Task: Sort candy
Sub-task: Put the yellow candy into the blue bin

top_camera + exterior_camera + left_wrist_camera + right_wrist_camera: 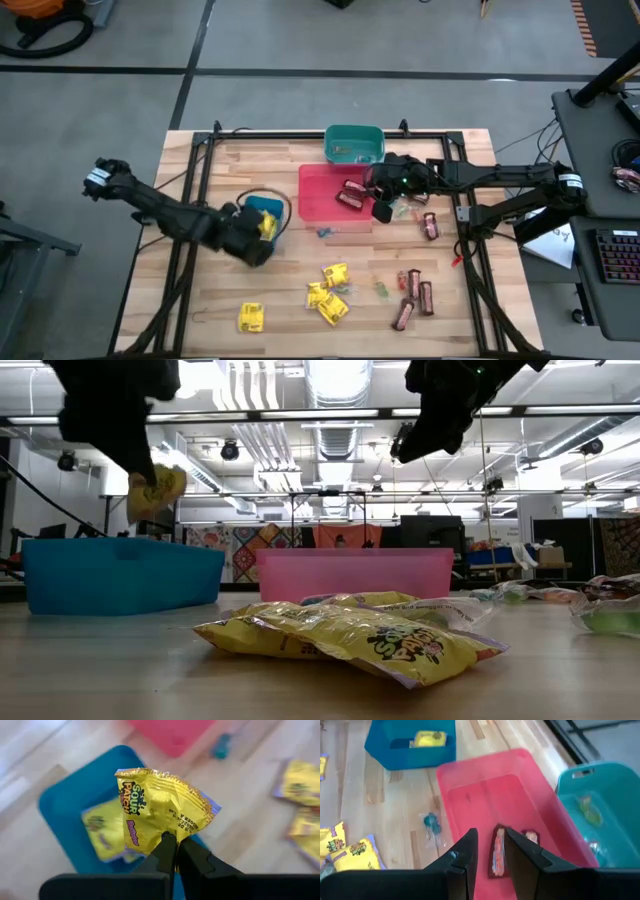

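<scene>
From above, three bins sit on the desk (200,300): blue (270,206), red (320,195), teal (354,142). Left wrist view: the left pincer (175,845) is clenched on a yellow packet (160,812) above the blue bin. Right wrist view: the right pincer (492,845) hangs released over a brown bar (498,852) in the red bin.

Packet (160,810) above bin (65,805)

High view looks straight down, far off, whole table (200,300) in sight. Low view sits at tabletop height, facing level across to room, packets close up. Each wrist view peers down from close by. All four share blue bin (262,208) and red bin (322,190).
</scene>
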Action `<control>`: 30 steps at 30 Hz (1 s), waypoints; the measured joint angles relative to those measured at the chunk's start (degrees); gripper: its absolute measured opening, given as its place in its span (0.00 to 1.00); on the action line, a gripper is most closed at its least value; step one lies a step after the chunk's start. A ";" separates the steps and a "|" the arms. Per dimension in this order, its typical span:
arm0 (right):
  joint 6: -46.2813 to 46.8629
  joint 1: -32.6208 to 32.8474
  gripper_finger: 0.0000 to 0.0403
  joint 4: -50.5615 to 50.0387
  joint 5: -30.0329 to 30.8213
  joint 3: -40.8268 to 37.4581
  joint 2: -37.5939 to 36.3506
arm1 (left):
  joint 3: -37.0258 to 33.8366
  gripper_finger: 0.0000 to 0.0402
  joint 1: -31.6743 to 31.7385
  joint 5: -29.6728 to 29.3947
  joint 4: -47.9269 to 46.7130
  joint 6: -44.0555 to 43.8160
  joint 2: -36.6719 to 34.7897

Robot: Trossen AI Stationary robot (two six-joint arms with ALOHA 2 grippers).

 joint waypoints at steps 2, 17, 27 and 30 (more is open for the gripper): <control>1.86 0.00 0.21 -2.29 0.00 0.00 -0.04 | 0.00 0.00 2.81 1.06 -1.55 2.01 0.55; 12.99 0.70 0.21 -14.77 -0.07 0.00 -0.07 | 0.00 0.00 7.99 3.61 -4.26 4.66 5.94; 17.49 0.66 0.21 -15.08 -0.07 0.00 -0.09 | 0.00 0.15 7.95 3.70 -4.37 5.31 8.46; 18.42 0.65 0.21 -16.21 -0.12 0.00 -0.08 | 0.00 0.21 7.95 3.70 -4.39 6.36 8.47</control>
